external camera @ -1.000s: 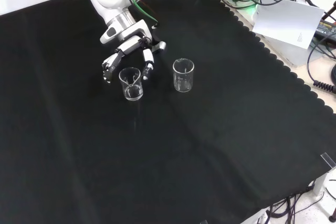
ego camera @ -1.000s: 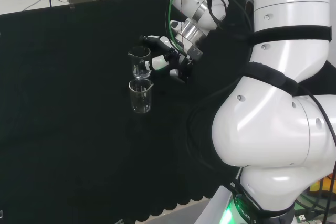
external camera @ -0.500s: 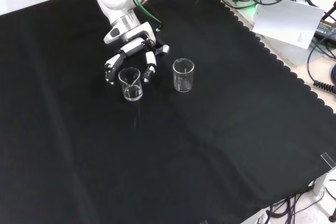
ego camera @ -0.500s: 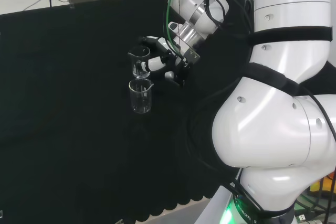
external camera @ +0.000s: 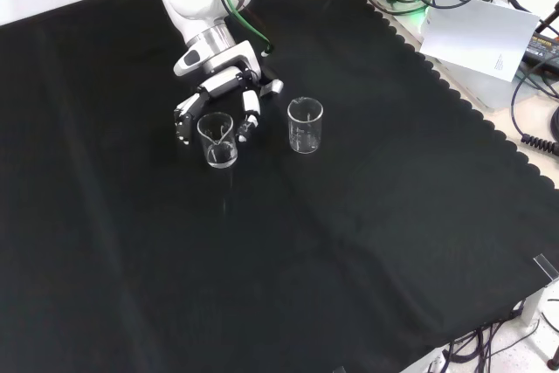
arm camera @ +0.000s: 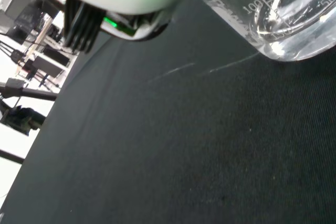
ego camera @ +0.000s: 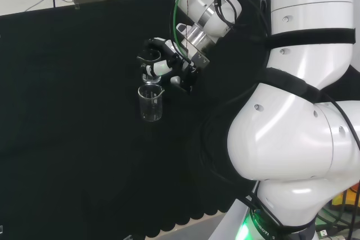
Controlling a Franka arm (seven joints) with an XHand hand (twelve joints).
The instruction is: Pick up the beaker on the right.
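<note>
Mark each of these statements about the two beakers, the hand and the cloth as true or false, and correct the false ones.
1. Two clear beakers stand upright on the black cloth. True.
2. In the front view, the hand is at the left beaker, with fingers on both sides of it. True.
3. The right beaker in the front view lies on its side. False: it stands upright, apart from the hand.
4. The hand has lifted a beaker high above the cloth. False: both beakers appear to rest on the cloth.
5. A white sheet of paper lies off the cloth, at the front view's upper right. True.
</note>
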